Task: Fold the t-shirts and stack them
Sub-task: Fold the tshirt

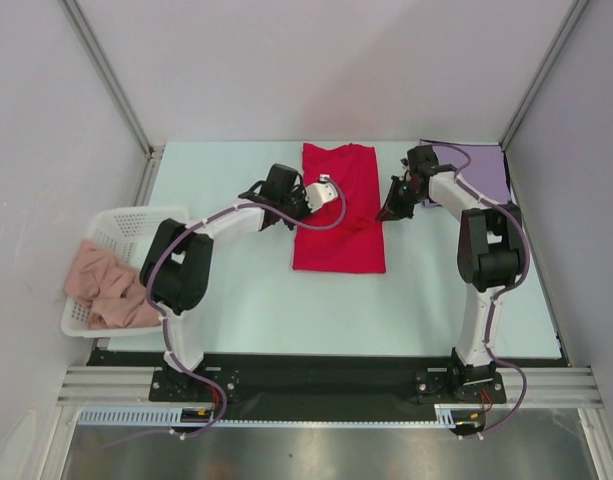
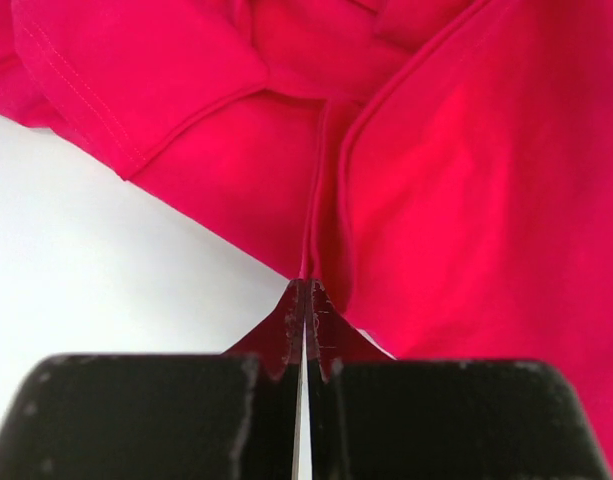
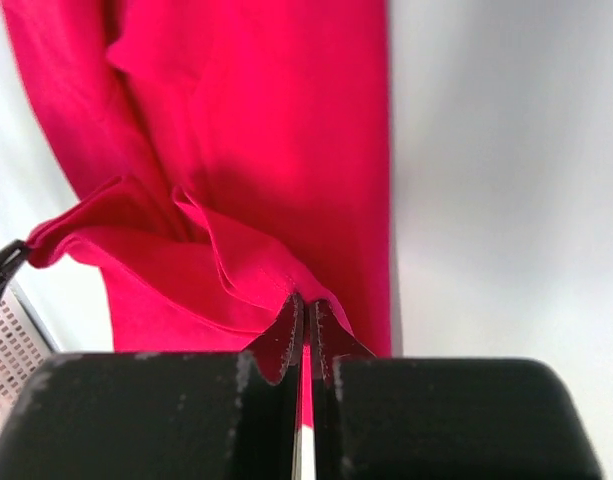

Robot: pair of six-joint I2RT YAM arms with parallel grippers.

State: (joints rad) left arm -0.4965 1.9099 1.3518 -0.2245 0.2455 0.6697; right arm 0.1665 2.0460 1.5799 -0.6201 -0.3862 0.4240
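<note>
The crimson-red t-shirt (image 1: 338, 210) lies as a long narrow strip in the middle of the table. My left gripper (image 1: 298, 213) is shut on its left edge; the left wrist view shows a pinched ridge of red cloth (image 2: 321, 200) running into the closed fingertips. My right gripper (image 1: 388, 212) is shut on the right edge, with a fold of red cloth (image 3: 236, 270) clamped between the tips. The cloth is lifted a little between the two grippers. The pale lavender folded t-shirt (image 1: 481, 172) lies at the back right, behind the right arm.
A white mesh basket (image 1: 111, 232) holding crumpled pinkish cloth (image 1: 106, 290) stands at the left edge of the table. Grey walls enclose the table on three sides. The pale table surface (image 1: 286, 300) shows bare in front of the red shirt.
</note>
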